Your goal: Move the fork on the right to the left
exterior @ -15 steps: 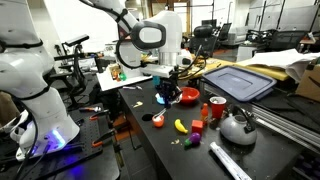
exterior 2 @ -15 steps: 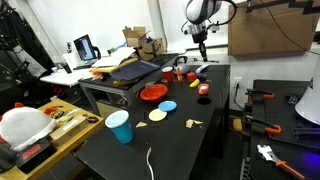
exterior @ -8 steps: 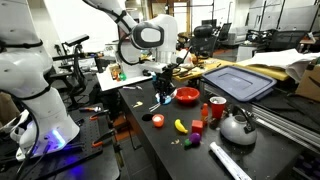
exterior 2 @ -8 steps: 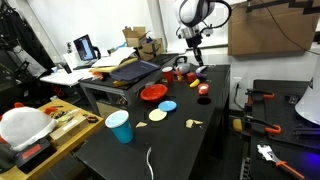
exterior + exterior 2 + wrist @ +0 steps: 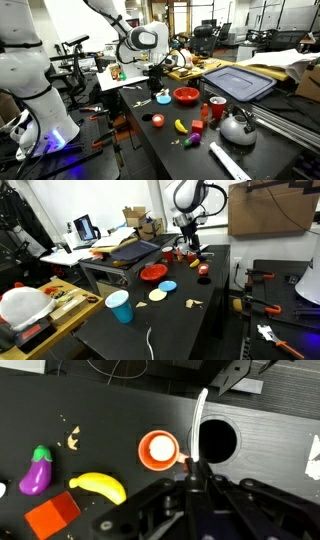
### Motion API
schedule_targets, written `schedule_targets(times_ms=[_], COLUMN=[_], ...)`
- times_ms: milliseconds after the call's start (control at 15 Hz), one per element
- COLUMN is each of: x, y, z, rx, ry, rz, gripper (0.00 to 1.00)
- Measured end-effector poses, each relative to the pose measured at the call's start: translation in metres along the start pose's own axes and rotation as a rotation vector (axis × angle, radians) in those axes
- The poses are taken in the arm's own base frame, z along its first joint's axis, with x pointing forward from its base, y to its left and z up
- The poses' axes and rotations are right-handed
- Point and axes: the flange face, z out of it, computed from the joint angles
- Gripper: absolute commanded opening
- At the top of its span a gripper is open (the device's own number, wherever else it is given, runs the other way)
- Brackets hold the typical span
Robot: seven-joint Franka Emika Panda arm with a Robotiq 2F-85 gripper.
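In the wrist view my gripper [image 5: 196,468] is shut on the fork [image 5: 200,418], a thin white utensil that sticks up past the jaws over the black table. Below it stand a small orange cup [image 5: 158,449] and a dark round hole [image 5: 215,440]. In both exterior views the gripper [image 5: 156,80] [image 5: 187,247] hangs above the black table near the orange cup. The fork is too thin to make out there.
A yellow banana [image 5: 98,485], purple eggplant [image 5: 36,470] and red block [image 5: 53,518] lie nearby. A red bowl [image 5: 186,96], blue disc [image 5: 164,98], kettle [image 5: 237,126] and thick white bar [image 5: 228,160] are on the table. A blue cup [image 5: 119,306] and another thin pale utensil [image 5: 150,340] lie at the table's opposite end.
The arm has swung left in both exterior views, with the gripper still shut.
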Motion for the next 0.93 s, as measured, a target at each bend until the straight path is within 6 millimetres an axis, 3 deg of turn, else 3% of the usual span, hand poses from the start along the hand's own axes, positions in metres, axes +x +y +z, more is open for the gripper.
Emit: schedule_targets(times_ms=[333, 933], x=[0.009, 0.018], y=[-0.062, -0.154], z=[0.003, 0.001], rx=[0.0, 0.118], ry=[-0.012, -0.025], rz=[0.04, 0.105], gripper=[0.01, 0.01])
